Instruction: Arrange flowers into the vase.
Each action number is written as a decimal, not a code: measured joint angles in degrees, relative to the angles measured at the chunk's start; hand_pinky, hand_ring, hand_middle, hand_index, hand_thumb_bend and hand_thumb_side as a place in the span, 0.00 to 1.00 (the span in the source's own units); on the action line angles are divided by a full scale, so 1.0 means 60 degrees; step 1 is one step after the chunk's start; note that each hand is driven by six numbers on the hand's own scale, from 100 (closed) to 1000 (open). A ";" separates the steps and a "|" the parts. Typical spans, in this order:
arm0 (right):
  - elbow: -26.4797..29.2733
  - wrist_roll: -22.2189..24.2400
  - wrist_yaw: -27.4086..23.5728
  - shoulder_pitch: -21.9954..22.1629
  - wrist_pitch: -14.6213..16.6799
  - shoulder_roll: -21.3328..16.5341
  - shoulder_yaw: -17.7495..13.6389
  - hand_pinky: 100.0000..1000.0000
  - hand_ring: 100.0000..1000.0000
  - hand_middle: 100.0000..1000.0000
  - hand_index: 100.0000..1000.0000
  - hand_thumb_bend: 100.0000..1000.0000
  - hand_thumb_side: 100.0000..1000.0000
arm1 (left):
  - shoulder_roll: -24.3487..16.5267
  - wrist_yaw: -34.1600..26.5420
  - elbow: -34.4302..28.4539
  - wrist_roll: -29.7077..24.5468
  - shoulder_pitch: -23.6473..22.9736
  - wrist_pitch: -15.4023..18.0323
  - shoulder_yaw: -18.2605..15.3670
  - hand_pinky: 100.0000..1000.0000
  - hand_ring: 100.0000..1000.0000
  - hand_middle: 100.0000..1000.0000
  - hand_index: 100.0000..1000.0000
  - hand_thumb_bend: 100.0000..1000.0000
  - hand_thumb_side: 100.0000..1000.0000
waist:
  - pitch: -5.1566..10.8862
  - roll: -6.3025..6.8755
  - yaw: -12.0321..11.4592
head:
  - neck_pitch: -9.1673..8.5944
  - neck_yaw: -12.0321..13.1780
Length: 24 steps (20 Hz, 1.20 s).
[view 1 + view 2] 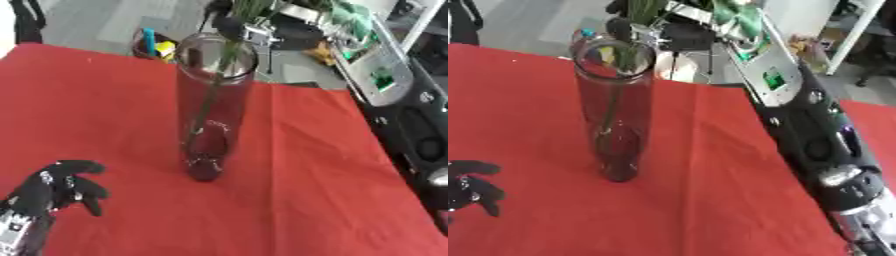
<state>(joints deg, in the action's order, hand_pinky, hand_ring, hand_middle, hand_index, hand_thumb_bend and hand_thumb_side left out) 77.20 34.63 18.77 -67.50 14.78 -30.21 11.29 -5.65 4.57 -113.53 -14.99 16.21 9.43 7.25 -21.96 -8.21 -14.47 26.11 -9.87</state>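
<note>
1. Two views show one scene, and the left eye view comes first: a tall clear glass vase (210,107) stands upright on a red tablecloth (105,115), and everything below is placed against that vase.
2. One green flower stem (210,90) runs down inside the vase, slanting from the far rim toward the base; its upper part rises out of the mouth.
3. Above the vase's mouth, the right hand (234,26) is at the top of the stem; it is dark and blurred, and I cannot tell how its fingers sit.
4. Below and to the left of the vase, well apart from it, the left hand (61,187) rests near the lower corner, fingers loosely spread and holding nothing.
5. Right eye view: the vase stands left of centre, the stem still visible through the glass.
6. Right of the vase, the right arm (815,135) reaches across over the cloth, black with silver joints.
7. Left of the vase's base, only part of the left hand shows at the frame's edge.
</note>
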 measured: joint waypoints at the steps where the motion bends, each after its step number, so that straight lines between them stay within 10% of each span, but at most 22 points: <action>1: 0.0014 0.0020 0.0001 0.0021 0.0029 -0.0018 0.0000 0.77 1.00 0.75 0.94 0.37 1.00 | 0.0016 0.0000 0.0000 -0.0005 0.0000 0.0000 0.0000 0.38 0.54 0.67 0.78 0.04 1.00 | 0.0000 0.0005 0.0003 | 0.0000 0.0002; 24: 0.0225 0.0177 0.0001 0.0507 0.0363 -0.0315 -0.0180 0.78 1.00 0.80 1.00 0.51 1.00 | 0.0028 -0.0007 0.0000 -0.0100 -0.0002 0.0019 0.0000 0.38 0.54 0.67 0.78 0.03 1.00 | 0.0008 0.0119 0.0053 | -0.0007 0.0065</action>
<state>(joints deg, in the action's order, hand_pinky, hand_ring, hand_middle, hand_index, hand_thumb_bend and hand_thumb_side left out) 78.55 35.69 18.77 -64.46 16.96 -32.10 10.21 -5.49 4.53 -113.53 -15.59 16.20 9.55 7.25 -21.91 -7.49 -14.15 26.07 -9.48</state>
